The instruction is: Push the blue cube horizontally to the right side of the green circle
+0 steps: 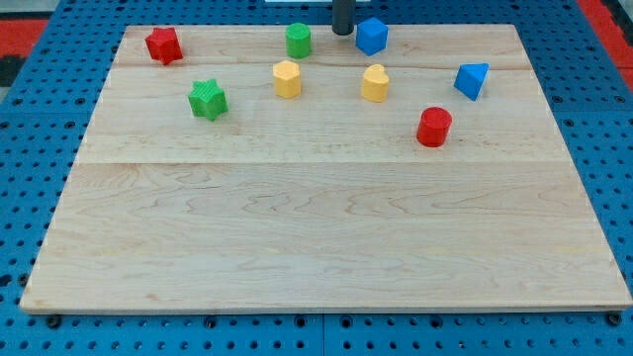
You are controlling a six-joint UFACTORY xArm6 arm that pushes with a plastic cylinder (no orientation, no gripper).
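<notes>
Upper centre of frame — blue cube [371, 36] just right of green circle [299, 40], my tip [342, 32] between them, near the cube's left face; no jaws, a bare rod placed to push.

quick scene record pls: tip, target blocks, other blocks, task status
tip: my tip at the view's top edge, between the green circle and the blue cube, close to the cube's left side
blue cube: right of the green circle, roughly level with it
green circle: top centre
other blocks: red star, green star, yellow hexagon, yellow heart, blue triangle, red cylinder
surface: wooden board
task status: the cube already looks in place
</notes>
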